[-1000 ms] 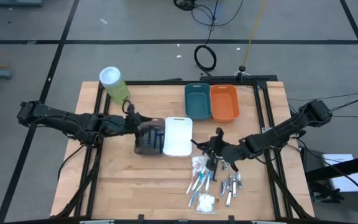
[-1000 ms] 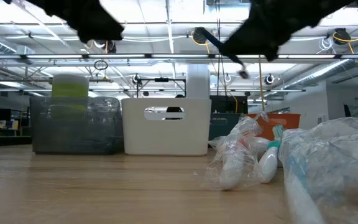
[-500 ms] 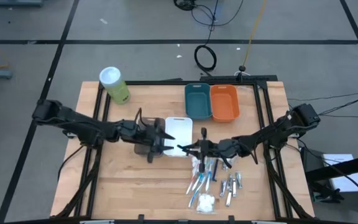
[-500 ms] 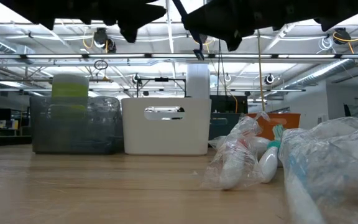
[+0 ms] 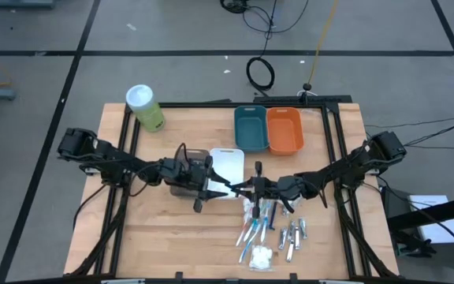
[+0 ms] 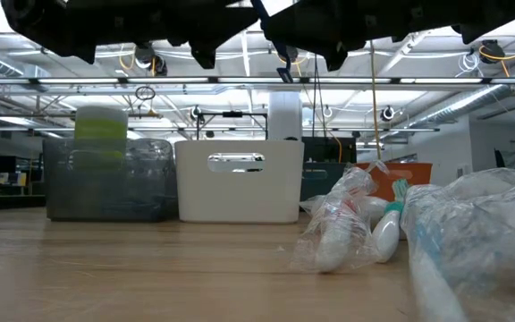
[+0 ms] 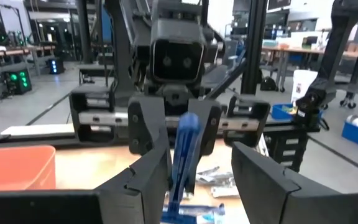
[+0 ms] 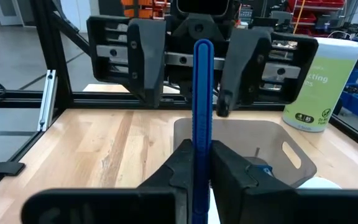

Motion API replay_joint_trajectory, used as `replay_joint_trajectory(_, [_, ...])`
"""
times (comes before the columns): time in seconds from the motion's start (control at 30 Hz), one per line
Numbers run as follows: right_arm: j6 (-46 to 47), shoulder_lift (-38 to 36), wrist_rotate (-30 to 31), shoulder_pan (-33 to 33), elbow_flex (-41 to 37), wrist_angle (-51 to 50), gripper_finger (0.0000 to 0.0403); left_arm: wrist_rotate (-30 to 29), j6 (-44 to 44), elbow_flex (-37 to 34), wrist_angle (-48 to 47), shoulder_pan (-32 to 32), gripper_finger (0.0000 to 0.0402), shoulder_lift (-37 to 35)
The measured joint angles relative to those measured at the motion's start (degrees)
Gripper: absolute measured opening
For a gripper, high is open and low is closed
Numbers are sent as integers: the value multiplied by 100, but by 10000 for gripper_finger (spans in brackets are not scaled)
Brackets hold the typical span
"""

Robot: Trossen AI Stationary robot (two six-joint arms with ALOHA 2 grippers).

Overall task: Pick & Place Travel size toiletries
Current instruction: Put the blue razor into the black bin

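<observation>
My right gripper [image 5: 248, 188] hovers left of the toiletries pile [image 5: 270, 233], shut on a blue razor [image 5: 228, 186] that stands roughly upright, its head end down. My left gripper [image 5: 205, 189] is open beside the white bin [image 5: 225, 164]. It faces the right gripper. In the right wrist view its two fingers [image 8: 148, 62] stand on either side of the razor's free end [image 8: 204, 50] without visibly touching it. The left wrist view shows the razor [image 7: 184, 149] between the left gripper's [image 7: 201, 180] own spread fingers. The pile of wrapped toothbrushes, silvery tubes and white pads lies on the table. My right gripper pinches the blue razor between its two fingers near one end [image 8: 202, 152]; which end, I cannot tell. The fingers come level from the table's right and lie across the razor's handle. It is lifted clear of the table and sticks up and down across the fingertips.
A brown see-through bin [image 5: 186, 175] sits left of the white bin, under the left arm. Teal [image 5: 251, 128] and orange [image 5: 284, 130] bins stand at the far edge. A green canister [image 5: 144, 108] stands at the far left corner. Bare wood lies near left.
My left gripper has swung from above the brown bin toward the table's right and near side, ending open around the razor's free end. My right gripper moved left from above the pile and turned the razor roughly upright; it has held still for the last half second.
</observation>
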Motion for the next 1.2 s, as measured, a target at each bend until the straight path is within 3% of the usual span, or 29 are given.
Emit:
replay_joint_trajectory(0.6, [-22, 0, -4, 0, 0, 74, 26, -273, 210, 225, -72, 28, 172, 5])
replay_joint_trajectory(1.2, [-151, -4, -296, 0, -4, 340, 26, -135, 175, 225, -105, 85, 172, 5])
